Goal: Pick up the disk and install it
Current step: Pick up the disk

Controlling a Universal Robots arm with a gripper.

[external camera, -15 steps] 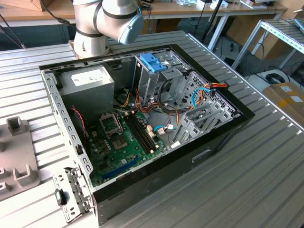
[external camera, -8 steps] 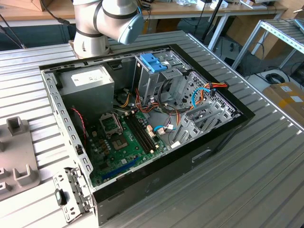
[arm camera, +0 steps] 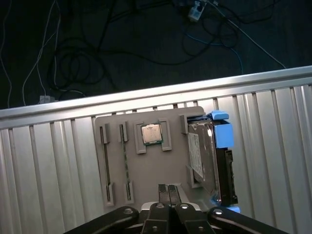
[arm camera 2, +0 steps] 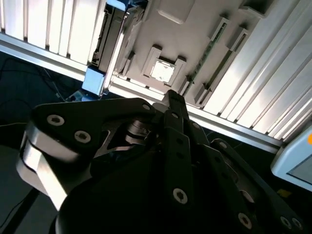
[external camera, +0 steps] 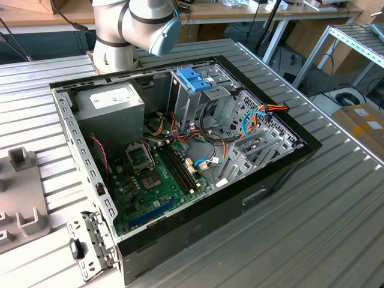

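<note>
First wrist view, nearest: my gripper (arm camera: 168, 189), fingers pressed together with nothing between them. Just past the tips lies a grey tray (arm camera: 146, 165) with a processor chip (arm camera: 151, 134) in its middle pocket. The disk (arm camera: 202, 156) stands on edge in its blue carrier (arm camera: 222, 134) at one end of the tray, apart from me. Beneath is the ribbed table (arm camera: 48, 161), and beyond its edge are cables (arm camera: 78, 68) on a dark floor.
</note>
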